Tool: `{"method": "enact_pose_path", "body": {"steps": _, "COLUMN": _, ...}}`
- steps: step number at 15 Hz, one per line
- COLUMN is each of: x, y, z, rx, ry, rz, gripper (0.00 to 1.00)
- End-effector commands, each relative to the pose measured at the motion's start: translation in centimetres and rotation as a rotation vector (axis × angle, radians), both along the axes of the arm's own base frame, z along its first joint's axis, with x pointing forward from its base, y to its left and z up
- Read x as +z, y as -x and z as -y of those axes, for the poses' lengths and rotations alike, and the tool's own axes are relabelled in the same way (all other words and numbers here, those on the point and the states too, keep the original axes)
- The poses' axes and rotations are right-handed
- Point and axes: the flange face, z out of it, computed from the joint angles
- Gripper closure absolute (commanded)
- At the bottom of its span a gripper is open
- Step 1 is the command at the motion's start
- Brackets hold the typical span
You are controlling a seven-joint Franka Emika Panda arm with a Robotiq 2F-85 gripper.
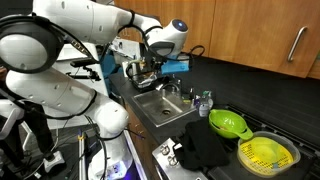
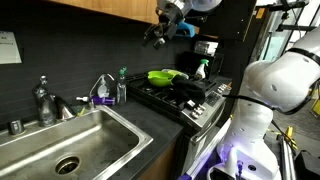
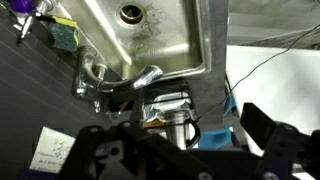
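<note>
My gripper [image 1: 148, 66] hangs open high above the counter at the sink's far end, holding nothing. In an exterior view it [image 2: 158, 36] sits near the top, level with the wood cabinets. From the wrist, its dark fingers [image 3: 258, 128] frame the bottom of the picture, gripper [image 3: 185, 150] spread wide. Directly beneath stands a shiny metal pot [image 3: 178, 122] with a black handle, next to something blue [image 3: 215, 125]. The steel sink [image 3: 150, 35] and its faucet [image 3: 148, 76] lie beyond.
A stove [image 2: 195, 100] beside the sink [image 2: 70, 140] carries a black cloth [image 1: 200, 148], a green colander [image 1: 228, 123] and a yellow-green strainer [image 1: 268, 153]. Bottles [image 2: 121, 85] stand by the faucet [image 2: 45, 100]. A sponge [image 3: 65, 35] lies at the sink's edge. Wood cabinets [image 1: 250, 30] hang overhead.
</note>
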Motion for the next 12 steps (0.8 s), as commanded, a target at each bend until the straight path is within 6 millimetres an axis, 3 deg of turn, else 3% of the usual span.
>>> {"method": "enact_pose_path", "body": {"steps": 1, "x": 2.0, "y": 0.4, "z": 3.2, "rx": -0.100, "ry": -0.153, "rz": 0.085, "gripper": 0.00}}
{"method": "enact_pose_path", "body": {"steps": 3, "x": 1.8, "y": -0.1, "z": 4.2, "rx": -0.143, "ry": -0.230, "rz": 0.087, "gripper": 0.00}}
{"method": "enact_pose_path", "body": {"steps": 12, "x": -2.9, "y": -1.9, "z": 4.2, "rx": -0.133, "ry": -0.411, "rz": -0.137, "gripper": 0.00}}
